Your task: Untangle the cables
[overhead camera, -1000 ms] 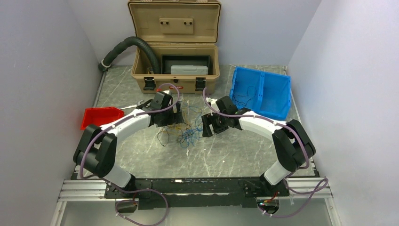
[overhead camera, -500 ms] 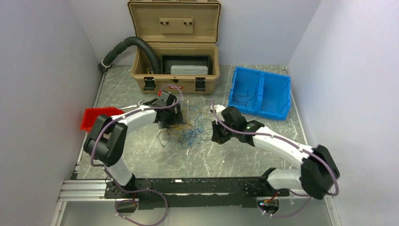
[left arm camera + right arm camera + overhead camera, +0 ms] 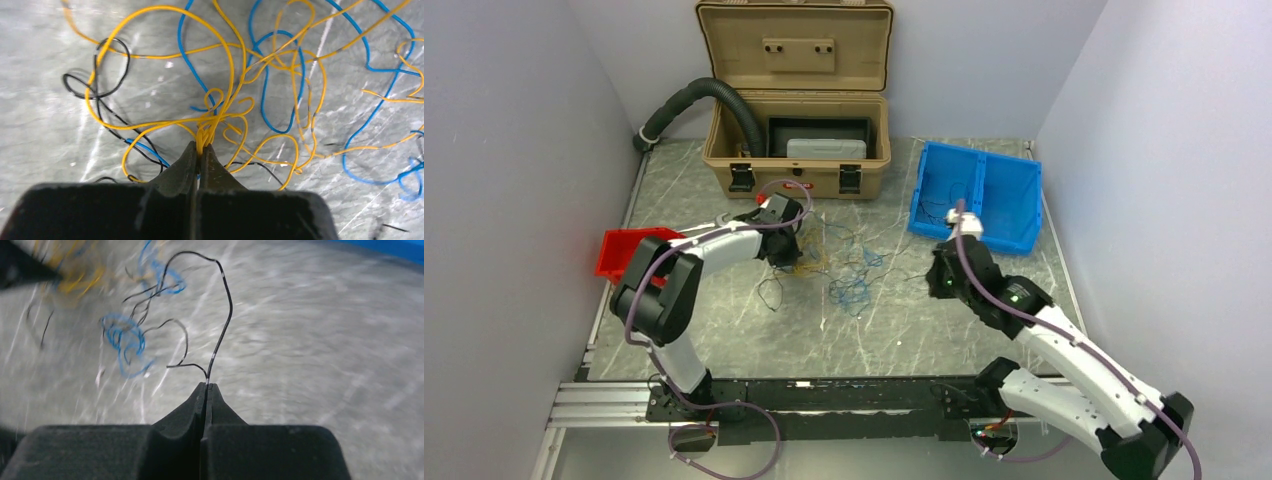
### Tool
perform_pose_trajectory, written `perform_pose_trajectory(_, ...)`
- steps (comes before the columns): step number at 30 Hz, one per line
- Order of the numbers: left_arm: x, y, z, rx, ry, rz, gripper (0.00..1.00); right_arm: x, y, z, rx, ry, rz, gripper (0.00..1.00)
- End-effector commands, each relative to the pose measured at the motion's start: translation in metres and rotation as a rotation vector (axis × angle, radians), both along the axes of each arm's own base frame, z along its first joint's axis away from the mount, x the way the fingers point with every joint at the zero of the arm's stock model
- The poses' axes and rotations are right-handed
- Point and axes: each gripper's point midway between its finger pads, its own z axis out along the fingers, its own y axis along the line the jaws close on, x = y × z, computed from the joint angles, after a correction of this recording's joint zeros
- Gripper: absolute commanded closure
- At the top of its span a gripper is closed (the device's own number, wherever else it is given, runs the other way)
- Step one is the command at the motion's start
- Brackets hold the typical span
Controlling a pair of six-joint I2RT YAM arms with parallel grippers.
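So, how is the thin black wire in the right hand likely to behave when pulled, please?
The thin black wire seems slightly springy: it arches out from the shut right hand. Hair-thin, it is likely very light. Its far end nears the blue wire loops, so it may drag them.

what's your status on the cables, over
Left gripper shut on yellow wires. Right gripper shut on one black wire, leading back to the cables. Blue wires not yet free of yellow. Nothing in the way.

Your left arm and right arm are white shells with black joints, purple cords along both, 2 matte black fingers each.
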Motion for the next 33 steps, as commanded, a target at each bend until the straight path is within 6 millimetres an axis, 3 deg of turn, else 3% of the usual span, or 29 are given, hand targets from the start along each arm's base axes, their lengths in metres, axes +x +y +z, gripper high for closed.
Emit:
perform_pose_trajectory(1,0.004,0.042,0.025,0.049,-0.075,0.152,1.0,0.012,-0.088,0.037,-0.059,-0.117,-0.486,1.0)
perform_pose_trajectory(7,-0.011,0.091,0.033,0.071,-0.092,0.291,1.0,0.005,-0.15,0.064,-0.047,-0.191,-0.779,1.0)
perform_pose_trajectory(16,-0.021,0.131,0.053,0.105,-0.151,0.386,1.0,-0.012,-0.195,0.139,-0.035,-0.407,-0.965,1.0)
perform_pose_trajectory(20,-0.015,0.114,0.071,0.071,-0.211,0.258,1.0,-0.008,-0.192,0.163,-0.029,-0.46,-0.909,1.0)
perform_pose_trajectory(25,-0.011,0.075,0.087,-0.018,-0.281,0.028,0.97,0.005,-0.165,0.202,0.034,-0.527,-0.723,1.0)
perform_pose_trajectory(26,-0.014,0.059,0.089,-0.065,-0.294,-0.064,0.92,0.006,-0.16,0.212,0.055,-0.541,-0.691,1.0)
perform_pose_trajectory(29,-0.021,0.023,0.105,-0.184,-0.389,-0.239,0.61,0.012,-0.14,0.228,0.093,-0.544,-0.582,1.0)
perform_pose_trajectory(32,-0.03,-0.002,0.125,-0.231,-0.48,-0.347,0.31,0.016,-0.123,0.236,0.128,-0.54,-0.496,1.0)
perform_pose_trajectory(33,-0.031,-0.009,0.13,-0.233,-0.494,-0.38,0.25,0.016,-0.119,0.239,0.138,-0.542,-0.477,1.0)
